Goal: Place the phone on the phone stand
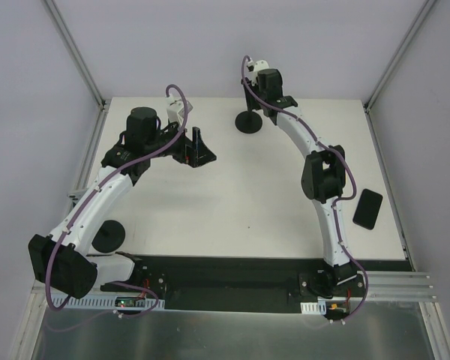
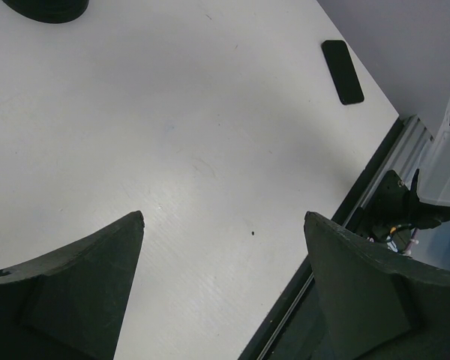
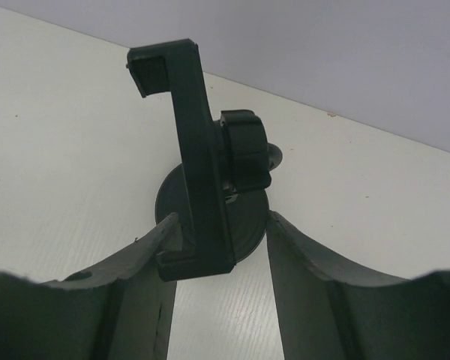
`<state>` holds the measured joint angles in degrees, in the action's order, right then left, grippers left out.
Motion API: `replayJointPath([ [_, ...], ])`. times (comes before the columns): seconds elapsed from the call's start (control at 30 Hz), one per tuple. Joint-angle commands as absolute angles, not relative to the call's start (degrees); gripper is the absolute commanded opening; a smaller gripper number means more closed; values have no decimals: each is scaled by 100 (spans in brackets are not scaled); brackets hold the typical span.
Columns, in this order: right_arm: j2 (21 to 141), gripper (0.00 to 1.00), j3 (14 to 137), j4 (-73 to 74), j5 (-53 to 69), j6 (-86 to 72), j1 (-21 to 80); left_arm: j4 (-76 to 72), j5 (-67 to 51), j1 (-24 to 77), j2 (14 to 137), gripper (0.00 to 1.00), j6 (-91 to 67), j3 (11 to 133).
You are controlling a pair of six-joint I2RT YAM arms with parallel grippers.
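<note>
Right tool (image 3: 221, 217) first: straddles the upright cradle of the phone stand (image 3: 202, 150) at the far side of the bench (image 1: 232, 210), jaws set narrow, one finger (image 3: 146, 262) against the cradle's lower lip, the other just beside the stem. Cannot tell whether that amounts to a firm pinch. Reads as a steadying or squaring hold, probably meant to set the cradle before anything goes into it.

Leaves the phone (image 1: 367, 208) lying flat and untouched near the right edge of the bench, well apart from the stand and just beside the right arm's elbow.

Shows the left tool (image 2: 225, 217) wide and empty, hovering above bare bench left of centre, its camera looking across at the distant phone. Suggests a split of labour: one arm at the stand, the other free for the pickup, despite the phone's place on the right arm's side.

Puts the task at an early stage: no lift yet, no placement. Calls next for a low grasp across the phone's narrow sides, hard to catch on a thin slab flush with the surface. Risks tipping the stand on its round base under any sideways push.
</note>
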<state>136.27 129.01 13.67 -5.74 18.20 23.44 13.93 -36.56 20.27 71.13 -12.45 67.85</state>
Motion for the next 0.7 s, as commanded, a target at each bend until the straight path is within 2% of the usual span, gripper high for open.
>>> replayJointPath([
  [0.0, 13342, 48, 13263, 1143, -642, 1837, 2338, 1151, -3665, 2057, 7084, 86, -1230, 6759],
  [0.17, 13280, 44, 13236, 1160, -615, 1889, 2347, 1151, -3639, 2057, 7128, 86, -1213, 6750],
  [0.23, 13254, 38, 13271, 1204, -554, 1916, 2347, 1151, -3665, 2057, 7163, 87, -1213, 6750],
  [0.3, 13245, 27, 13411, 1371, -527, 1916, 2329, 1151, -3691, 2048, 7207, 90, -1239, 6741],
  [0.4, 13184, 17, 13412, 1450, -527, 1960, 2338, 1143, -3753, 2057, 7304, 91, -1292, 6750],
  [0.47, 13157, 3, 13403, 1485, -510, 2004, 2347, 1134, -3788, 2057, 7347, 90, -1310, 6750],
  [0.6, 12921, 0, 13334, 1757, -55, 2188, 2338, 1134, -3797, 2057, 7391, 89, -1301, 6750],
  [0.67, 12466, 1, 12782, 1749, 499, 2476, 2347, 1134, -3788, 2057, 7409, 89, -1292, 6741],
])
